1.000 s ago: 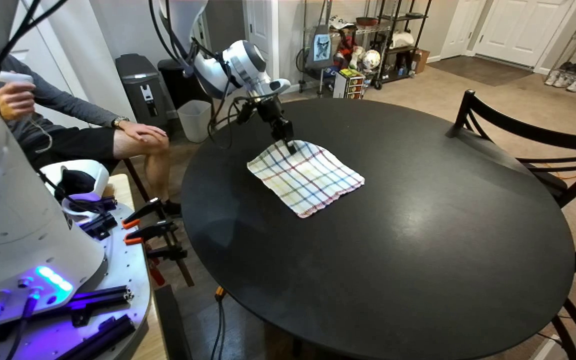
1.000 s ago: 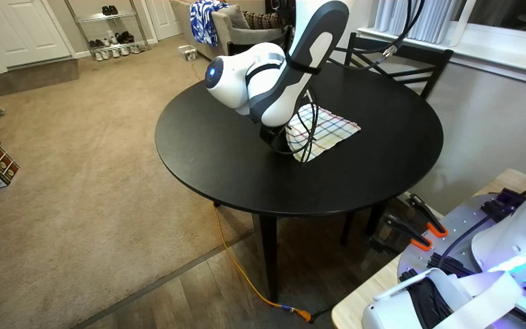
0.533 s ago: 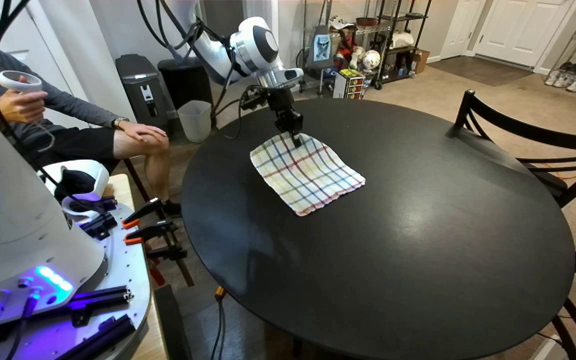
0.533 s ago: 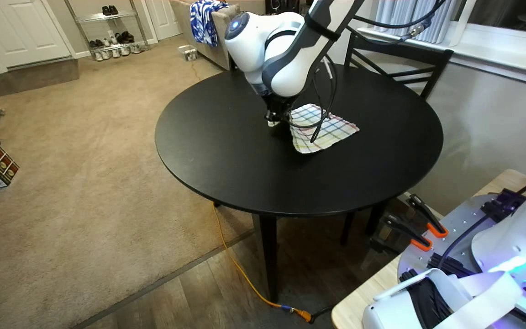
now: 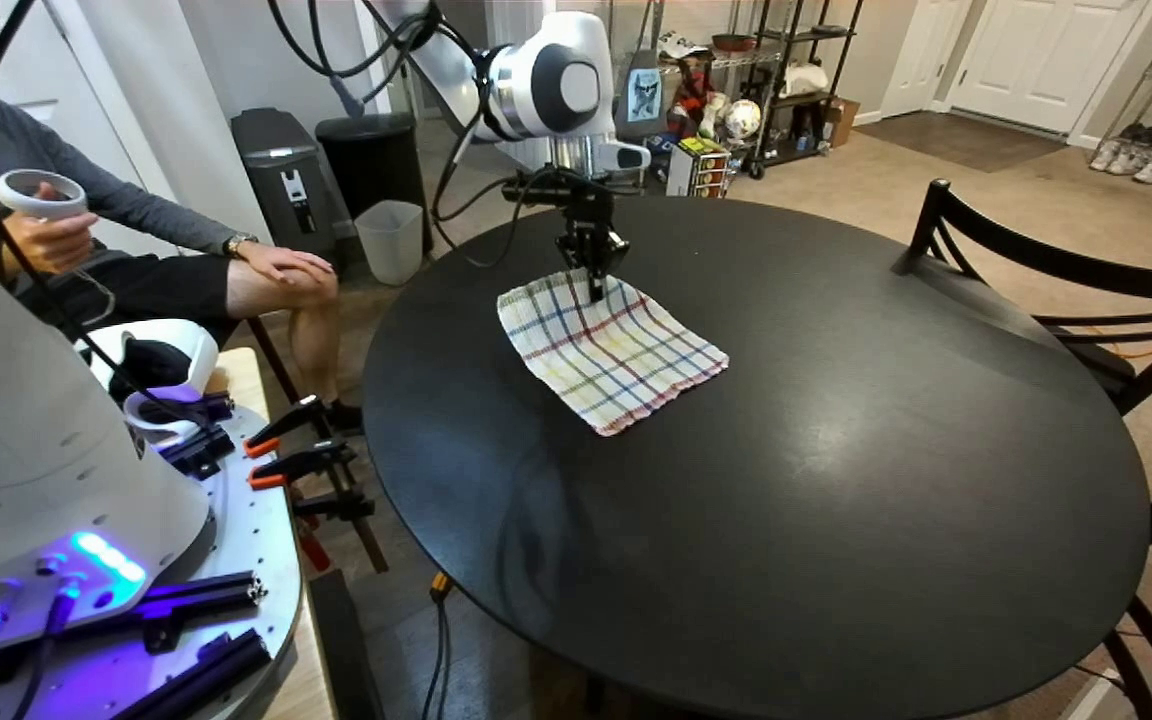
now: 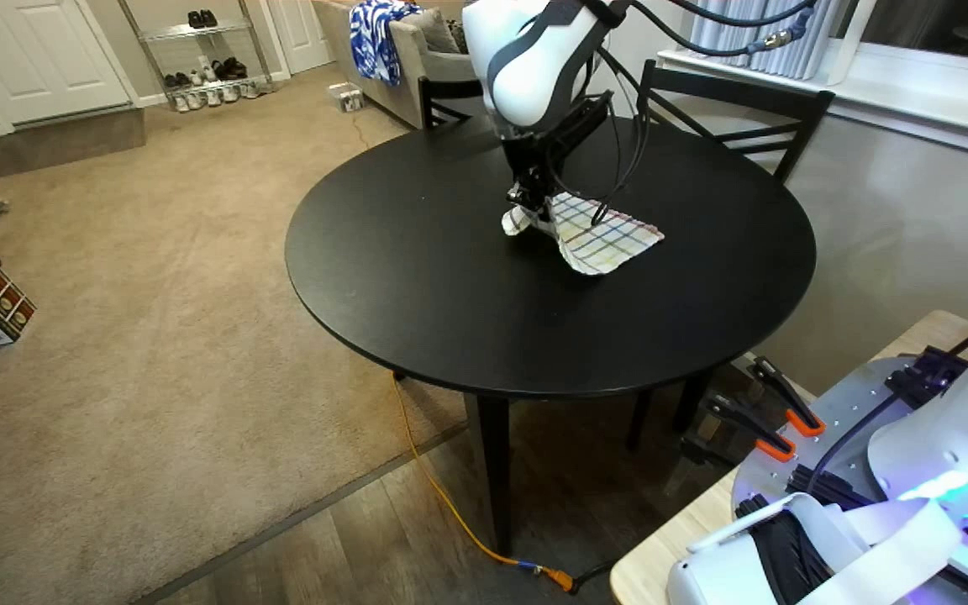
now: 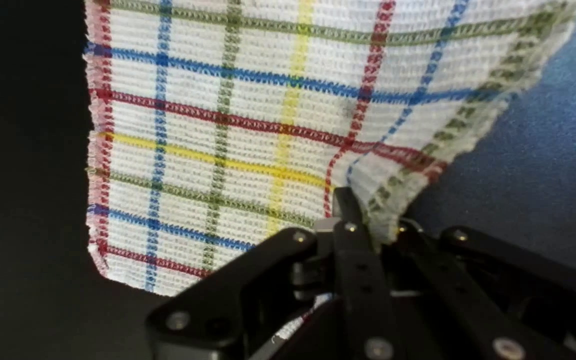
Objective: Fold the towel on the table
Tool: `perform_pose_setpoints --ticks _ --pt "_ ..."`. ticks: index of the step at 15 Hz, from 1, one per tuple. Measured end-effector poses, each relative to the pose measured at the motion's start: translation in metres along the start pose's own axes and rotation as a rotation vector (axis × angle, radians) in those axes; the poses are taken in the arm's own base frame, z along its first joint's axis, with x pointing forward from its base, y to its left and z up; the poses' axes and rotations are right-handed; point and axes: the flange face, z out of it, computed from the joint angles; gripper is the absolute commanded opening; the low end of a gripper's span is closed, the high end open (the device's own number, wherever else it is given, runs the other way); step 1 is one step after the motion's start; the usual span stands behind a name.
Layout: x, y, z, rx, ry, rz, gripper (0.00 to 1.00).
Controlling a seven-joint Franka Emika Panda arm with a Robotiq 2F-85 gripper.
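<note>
Arm (image 5: 526, 90), one, white with grey and black parts: reaches over the surface (image 5: 816, 490) from the base (image 5: 46, 450), which stands beside the surface's rim. It slants down to a bend, past which the last section hangs nearly upright above the surface.

Claw (image 5: 595, 292), one, black: points down, close above the surface. In the wrist view its fingers (image 7: 355, 250) stand close together, pinching a bunched fold of olive-banded border on the towel (image 7: 248, 125).

Towel, one, white, plaid in blue, red, olive and yellow: on the surface, inside its rim, spread for the most part in a single layer. Sides look about equal, so the long axis cannot be told. The pink-bordered edge, opposite the pinched one, faces the stretch of the surface's rim where a dark chair (image 6: 736, 91) stands, as in an exterior view. The pinched border appears raised off the surface, though dark shadow there makes this hard to read.

Against half a second before: the last section, then tilted, is now nearly upright and sits further across the surface from the base. In an exterior view a larger flap of the towel (image 6: 518, 220) shows beside the claw. The pink-bordered edge keeps its place on the surface.

Seated person (image 5: 171, 285), one: beyond the surface's rim, in an exterior view.
</note>
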Motion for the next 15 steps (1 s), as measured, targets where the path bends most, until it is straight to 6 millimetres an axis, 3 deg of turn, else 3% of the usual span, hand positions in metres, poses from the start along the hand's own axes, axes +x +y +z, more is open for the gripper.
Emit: perform_pose_setpoints --ticks 15 --pt "0.001 0.042 0.005 0.057 -0.01 -0.1 0.01"
